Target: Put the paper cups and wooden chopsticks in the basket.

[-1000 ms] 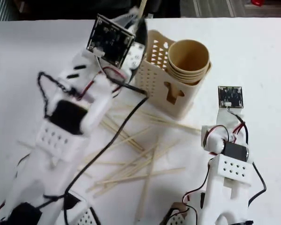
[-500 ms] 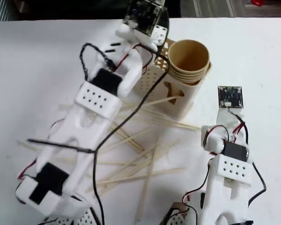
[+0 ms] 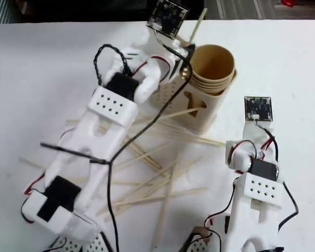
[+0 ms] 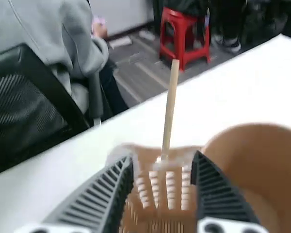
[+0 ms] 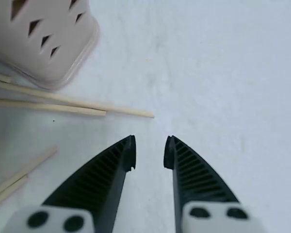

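Observation:
A beige slotted basket point(image 3: 174, 93) stands mid-table with a stack of paper cups point(image 3: 212, 65) in its right half. My left gripper point(image 4: 162, 162) hovers over the basket's far left part, its fingertips closed. A wooden chopstick point(image 4: 169, 109) stands upright gripped between the fingertips; its lower end dips toward the basket point(image 4: 155, 191) beside the cups point(image 4: 254, 160). From above, that chopstick point(image 3: 197, 25) pokes up past the rim. Many chopsticks point(image 3: 147, 176) lie scattered on the table in front of the basket. My right gripper point(image 5: 149, 150) is open and empty over bare table.
The right arm point(image 3: 254, 173) rests to the right of the basket's near corner point(image 5: 48, 43), with a few chopsticks point(image 5: 63, 99) lying just ahead of its fingers. One chopstick point(image 3: 181, 112) leans in the basket's front cut-out. White tabletop lies open to the far left and right.
My left arm has swung right, from behind the basket's left corner to over the basket, carrying the chopstick, which now stands above the rim. The right arm has kept still.

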Controlling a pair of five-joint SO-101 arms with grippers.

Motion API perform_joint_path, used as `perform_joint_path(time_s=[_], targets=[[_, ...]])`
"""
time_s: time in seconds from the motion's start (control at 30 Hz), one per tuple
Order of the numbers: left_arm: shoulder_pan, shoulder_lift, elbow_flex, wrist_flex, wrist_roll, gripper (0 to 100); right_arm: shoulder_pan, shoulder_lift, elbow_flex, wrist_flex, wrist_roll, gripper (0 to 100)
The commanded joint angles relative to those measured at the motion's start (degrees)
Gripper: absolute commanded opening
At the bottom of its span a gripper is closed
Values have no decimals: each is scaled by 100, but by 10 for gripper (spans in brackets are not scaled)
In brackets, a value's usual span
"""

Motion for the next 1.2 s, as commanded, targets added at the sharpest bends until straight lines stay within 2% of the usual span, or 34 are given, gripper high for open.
perform_joint_path(time_s=[0.0,0.17,0.4,0.57,0.63,0.77,0.97,1.17], targets=[[-286,-884,-396,1064,-105,212,22,4,-35,-84,62,110],[-576,-1657,-334,2365,-1020,207,22,4,-35,-84,62,110],[-945,-2132,-334,4114,-1916,207,22,4,-35,-84,62,110],[-927,-2158,-290,5240,-2180,208,22,4,-26,-84,62,110],[-866,-2176,-9,5451,-2180,210,22,4,-26,-84,62,110],[-760,-2176,905,5451,-2189,210,22,4,-26,-84,62,110],[-760,-2176,2356,4738,-2189,213,22,4,-26,-84,62,110],[-593,-2141,3569,3780,-2233,308,22,4,-26,-84,62,110]])
